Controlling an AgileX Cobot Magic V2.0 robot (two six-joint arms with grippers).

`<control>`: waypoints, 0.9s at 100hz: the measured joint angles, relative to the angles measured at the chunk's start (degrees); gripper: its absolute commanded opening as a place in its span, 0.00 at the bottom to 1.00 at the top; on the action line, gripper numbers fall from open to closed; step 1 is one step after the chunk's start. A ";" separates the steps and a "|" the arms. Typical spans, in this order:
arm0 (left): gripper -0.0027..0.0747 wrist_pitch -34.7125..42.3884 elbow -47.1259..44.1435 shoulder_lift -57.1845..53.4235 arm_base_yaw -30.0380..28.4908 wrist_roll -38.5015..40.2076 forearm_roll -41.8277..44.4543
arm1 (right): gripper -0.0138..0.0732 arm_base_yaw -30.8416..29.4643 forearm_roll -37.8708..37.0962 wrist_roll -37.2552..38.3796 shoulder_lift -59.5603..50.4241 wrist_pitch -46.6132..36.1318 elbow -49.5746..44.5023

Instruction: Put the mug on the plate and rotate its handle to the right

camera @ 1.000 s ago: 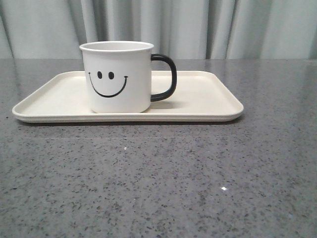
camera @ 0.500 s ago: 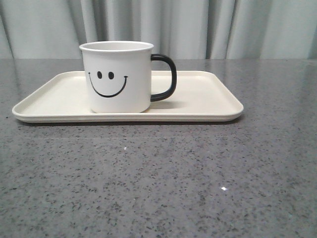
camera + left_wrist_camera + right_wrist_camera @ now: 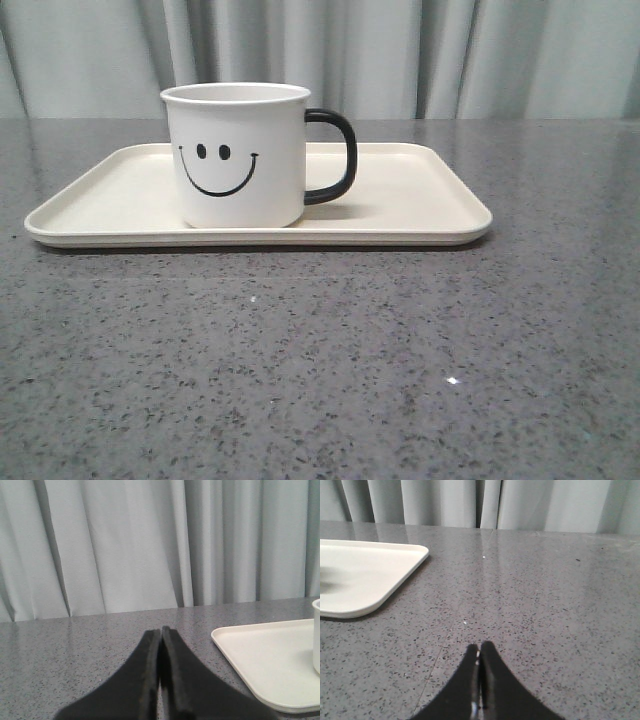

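Note:
The white mug (image 3: 238, 155) with a black smiley face stands upright on the left-centre of the cream plate (image 3: 400, 215). Its black handle (image 3: 335, 155) points to the right in the front view. Neither gripper shows in the front view. In the left wrist view my left gripper (image 3: 161, 630) is shut on nothing, over bare table to the left of the plate (image 3: 270, 660); a sliver of the mug (image 3: 316, 635) shows at the frame edge. My right gripper (image 3: 479, 647) is shut and holds nothing, over the table to the right of the plate (image 3: 365, 580).
The grey speckled table (image 3: 320, 360) stretches in front of the plate and to both sides. A pale pleated curtain (image 3: 400, 55) hangs along the table's far edge.

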State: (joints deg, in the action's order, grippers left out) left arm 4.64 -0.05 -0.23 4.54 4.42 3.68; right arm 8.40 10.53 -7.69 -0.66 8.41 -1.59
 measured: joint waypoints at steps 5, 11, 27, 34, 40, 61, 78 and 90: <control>0.01 0.00 0.00 0.00 0.00 0.00 0.00 | 0.03 0.00 -0.43 0.02 0.00 0.00 0.00; 0.01 0.00 0.00 0.00 0.00 0.00 0.00 | 0.03 0.00 -1.01 0.02 0.00 0.00 0.00; 0.01 0.00 0.00 0.00 0.00 0.00 0.00 | 0.03 0.00 -1.49 0.02 0.00 0.00 0.00; 0.01 0.00 0.00 0.00 0.00 0.00 0.00 | 0.03 0.00 -1.57 0.02 0.00 0.00 0.00; 0.01 0.00 0.00 0.00 0.00 0.00 0.00 | 0.03 0.00 -1.57 0.02 0.00 0.00 0.00; 0.01 0.00 0.00 0.00 0.00 0.00 0.00 | 0.03 0.00 -1.62 0.02 0.00 0.00 0.00; 0.01 0.00 0.00 0.00 0.00 0.00 0.00 | 0.03 0.00 -1.62 0.12 0.00 0.00 0.00; 0.01 0.00 0.00 0.00 0.00 0.00 0.00 | 0.03 0.00 -1.62 0.12 0.00 0.00 0.00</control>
State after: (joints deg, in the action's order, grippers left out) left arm 4.64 -0.05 -0.23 4.54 4.42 3.68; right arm 8.40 8.92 -7.57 -0.66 8.41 -1.59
